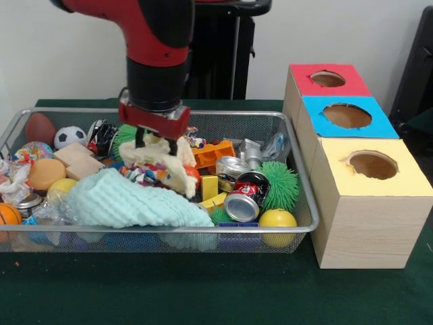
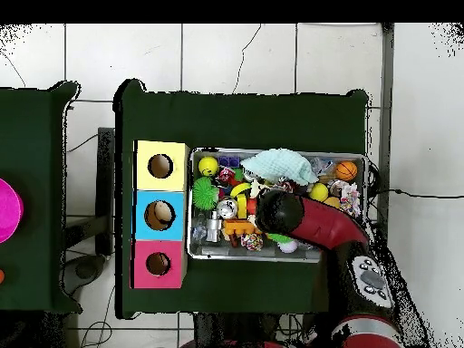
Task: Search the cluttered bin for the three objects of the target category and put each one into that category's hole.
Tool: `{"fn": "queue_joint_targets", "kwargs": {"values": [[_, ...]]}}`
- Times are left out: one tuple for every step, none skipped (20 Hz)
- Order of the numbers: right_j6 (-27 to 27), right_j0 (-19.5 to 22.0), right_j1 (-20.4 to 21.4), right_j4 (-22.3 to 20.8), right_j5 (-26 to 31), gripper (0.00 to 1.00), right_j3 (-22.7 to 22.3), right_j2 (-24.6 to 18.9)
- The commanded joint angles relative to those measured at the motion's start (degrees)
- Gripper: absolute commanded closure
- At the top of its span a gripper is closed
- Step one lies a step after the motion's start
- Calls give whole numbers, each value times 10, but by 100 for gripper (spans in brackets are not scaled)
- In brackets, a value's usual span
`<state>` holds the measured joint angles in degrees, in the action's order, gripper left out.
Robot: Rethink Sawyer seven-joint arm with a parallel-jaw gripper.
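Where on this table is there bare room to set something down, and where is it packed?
Bare green table lies in front of the wire bin and the holed box. Inside the bin everything is packed around the gripper.

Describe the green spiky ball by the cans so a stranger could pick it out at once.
Start at the wire mesh bin on the dark green table, and go to the end nearest the yellow-topped wooden box. The green spiky rubber ball sits there, just behind a smooth yellow ball and beside crushed metal cans. It bristles with soft spikes.

robot lab, Sawyer arm [image 1: 152,40], sorting box [image 1: 358,169], cables
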<state>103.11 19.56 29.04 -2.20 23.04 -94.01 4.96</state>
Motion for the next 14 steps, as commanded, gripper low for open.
{"fn": "queue_joint_targets", "kwargs": {"values": [[121,-37,26,16,19,0,-64,13],[122,-41,34,20,29,0,-67,14],[123,-44,46,26,42,0,-73,15],[124,-50,59,31,58,0,-78,19],[124,-58,69,35,72,0,-77,23],[128,-64,71,39,83,0,-75,27],[131,-70,74,43,93,0,-72,30],[137,-77,72,49,98,0,-70,34],[143,-84,66,53,97,0,-65,37],[150,-93,60,59,98,0,-58,41],[159,-102,54,65,96,0,-54,46],[165,-111,50,71,94,0,-51,51],[171,-117,46,78,94,0,-49,53],[174,-122,43,84,94,0,-47,55]]}}
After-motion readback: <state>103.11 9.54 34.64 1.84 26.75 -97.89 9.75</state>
